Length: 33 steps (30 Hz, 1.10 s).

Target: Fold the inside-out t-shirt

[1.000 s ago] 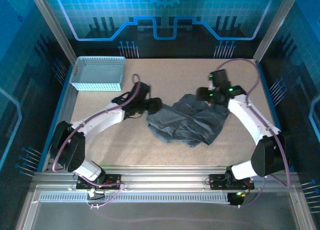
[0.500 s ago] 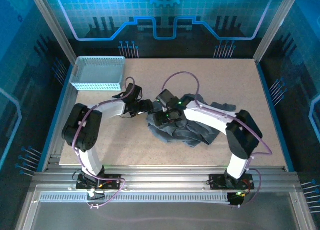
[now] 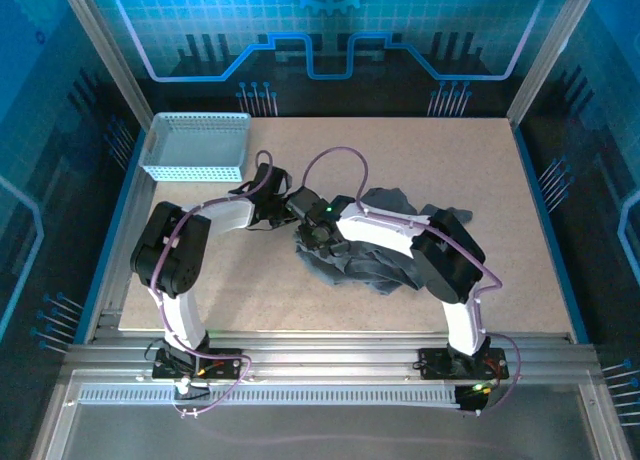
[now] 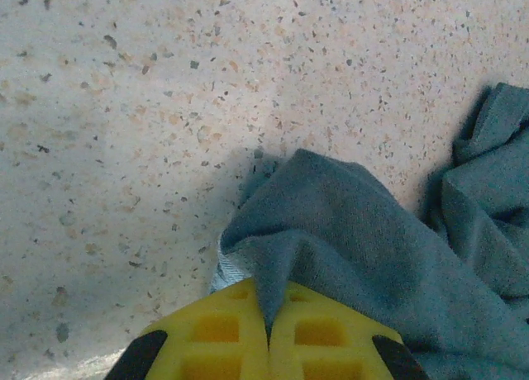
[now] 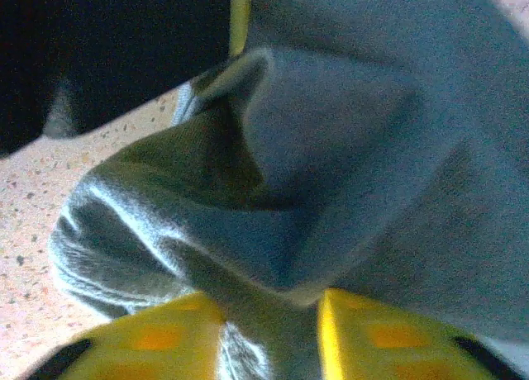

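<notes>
The left hand (image 4: 269, 330) is closed and the right hand (image 5: 269, 334) is closing on cloth, side by side, at the inside-out t-shirt's (image 3: 368, 272) left edge. Its crumpled bulk is spread rightward.

Speckled table (image 3: 420, 155): crumpled dark grey t-shirt (image 3: 372, 270) near middle; light blue mesh basket (image 3: 195, 147) far-left corner.

In the right wrist view, inside-out t-shirt (image 5: 372, 149) a soft blur — its right side off-frame.
</notes>
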Tool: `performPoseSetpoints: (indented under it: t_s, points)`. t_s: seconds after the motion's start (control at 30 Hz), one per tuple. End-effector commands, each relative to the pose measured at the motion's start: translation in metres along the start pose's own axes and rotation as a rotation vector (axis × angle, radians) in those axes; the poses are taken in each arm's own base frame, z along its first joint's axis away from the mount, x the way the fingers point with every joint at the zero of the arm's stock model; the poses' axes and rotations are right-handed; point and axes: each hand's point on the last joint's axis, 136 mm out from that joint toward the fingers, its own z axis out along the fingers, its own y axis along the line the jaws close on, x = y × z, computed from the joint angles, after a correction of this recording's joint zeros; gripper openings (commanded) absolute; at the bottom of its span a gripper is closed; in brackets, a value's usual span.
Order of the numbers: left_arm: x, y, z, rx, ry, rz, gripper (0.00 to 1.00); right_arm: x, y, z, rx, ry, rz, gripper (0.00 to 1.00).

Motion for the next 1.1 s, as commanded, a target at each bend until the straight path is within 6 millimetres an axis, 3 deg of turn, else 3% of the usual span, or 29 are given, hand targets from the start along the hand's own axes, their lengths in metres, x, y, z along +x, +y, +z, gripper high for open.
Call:
performPoseSetpoints:
  t_s: [0.0, 0.07, 0.2, 0.43, 0.53, 0.63, 0.7, 0.83, 0.9, 1.0, 1.07]
  points:
    - [-0.018, -0.010, -0.022, 0.028, -0.051, 0.002, 0.00, -0.015, -0.028, -0.036, 0.059, -0.100, 0.017, 0.08]
    - [-0.025, -0.011, -0.037, 0.024, -0.091, 0.013, 0.00, -0.020, -0.040, -0.061, 0.056, -0.152, 0.021, 0.00]
    - [-0.039, -0.019, -0.082, -0.003, -0.192, 0.062, 0.00, -0.029, -0.067, -0.112, 0.019, -0.252, 0.040, 0.00]
    - [-0.046, -0.045, -0.188, -0.003, -0.393, 0.160, 0.00, -0.033, -0.109, -0.204, -0.101, -0.433, 0.094, 0.00]
    - [-0.035, -0.060, -0.217, 0.055, -0.411, 0.197, 0.00, -0.023, -0.140, -0.222, -0.106, -0.463, 0.167, 0.00]
    - [-0.023, -0.066, -0.223, 0.102, -0.390, 0.210, 0.00, -0.007, -0.162, -0.212, -0.117, -0.429, 0.235, 0.00]
    - [-0.013, -0.067, -0.211, 0.115, -0.326, 0.212, 0.00, -0.003, -0.150, -0.196, -0.192, -0.402, 0.230, 0.03]
    - [-0.002, -0.059, -0.182, 0.109, -0.246, 0.183, 0.00, -0.012, -0.084, -0.178, -0.347, -0.407, 0.110, 0.37]
    - [0.001, -0.057, -0.176, 0.113, -0.236, 0.167, 0.00, -0.019, -0.042, -0.170, -0.392, -0.411, 0.015, 0.47]
    - [0.002, -0.060, -0.176, 0.120, -0.239, 0.162, 0.00, -0.026, 0.005, -0.154, -0.443, -0.420, -0.056, 0.61]
    - [0.003, -0.062, -0.176, 0.128, -0.238, 0.160, 0.00, -0.032, 0.030, -0.142, -0.489, -0.422, -0.084, 0.65]
